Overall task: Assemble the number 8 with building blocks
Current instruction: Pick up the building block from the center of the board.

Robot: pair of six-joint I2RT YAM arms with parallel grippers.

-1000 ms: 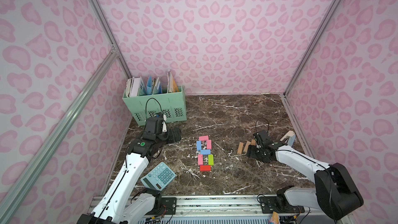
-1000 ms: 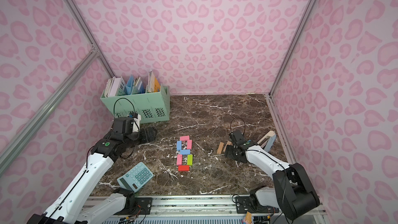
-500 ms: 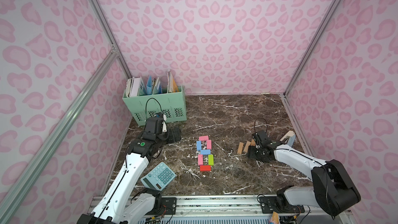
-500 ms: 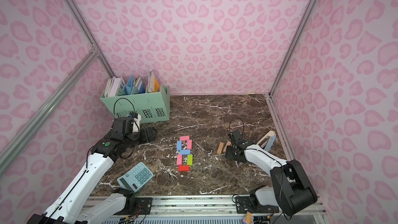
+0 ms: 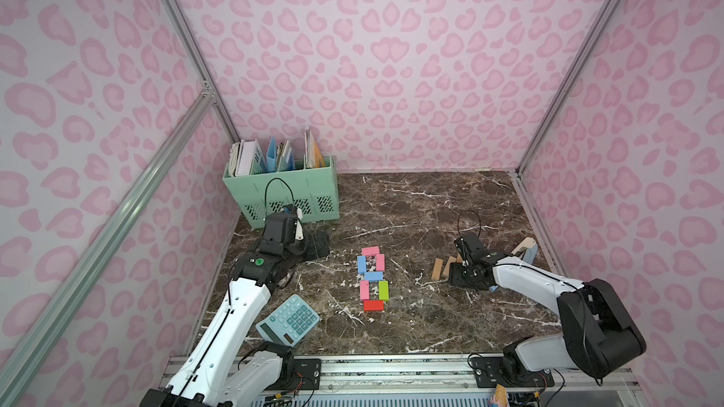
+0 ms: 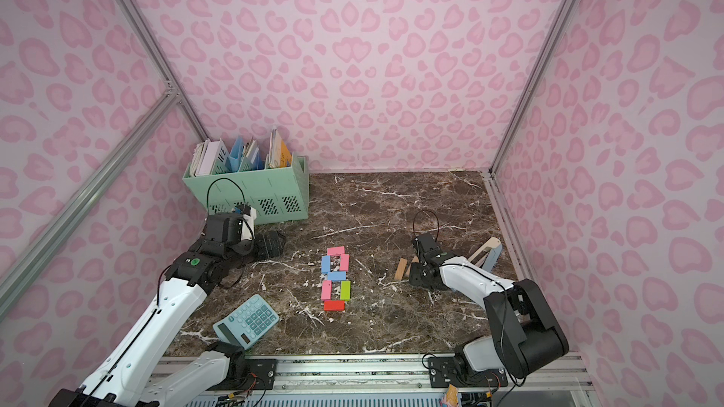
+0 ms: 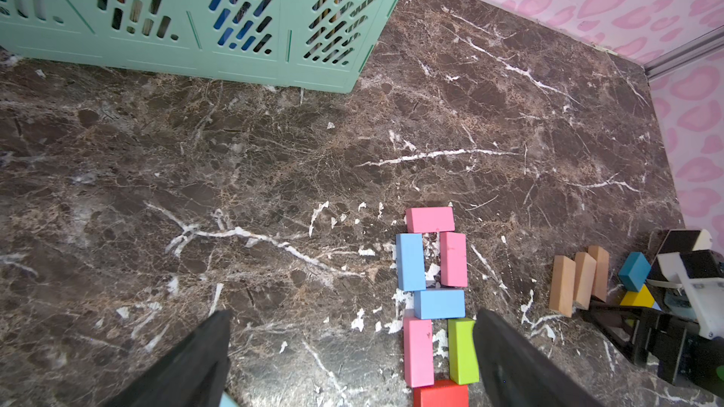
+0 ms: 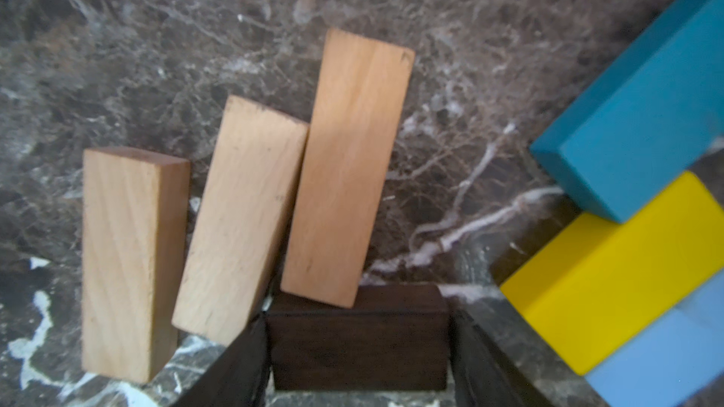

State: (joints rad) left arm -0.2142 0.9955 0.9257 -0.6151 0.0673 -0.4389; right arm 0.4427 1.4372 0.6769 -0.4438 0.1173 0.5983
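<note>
Since the building blocks are small pieces of painted or bare wood, I judge them light, stiff and a little slick, best pinched across the narrow sides near the middle. Nearest, at the lower left of a top view, lies a calculator (image 5: 288,321). Above it, at the frame's centre, the eight looks complete: a red block (image 5: 373,305) at the foot, a lower pink block (image 5: 364,290) and a green block (image 5: 383,290) side by side, a blue crossbar (image 5: 373,276), then a blue upright (image 5: 361,264) and a pink upright (image 5: 380,262) capped by a top pink block (image 5: 370,250). The left gripper (image 7: 351,319) hangs empty over the table (image 5: 431,209), its fingers wide apart. Right of centre, the right gripper (image 8: 358,321) sits low among the spare pieces. Its fingers bracket the ends of a dark brown block (image 8: 352,358), close against them, though I cannot tell whether they press. A bare wood block (image 8: 348,166) leans on that brown one, so a lift would likely tip it. A teal block (image 8: 642,111) and a yellow block (image 8: 611,279) lie at the right edge. Farthest, at the table's upper left, a mint-green organizer (image 5: 297,193) holds upright booklets and blue folders; no blocks show inside.
</note>
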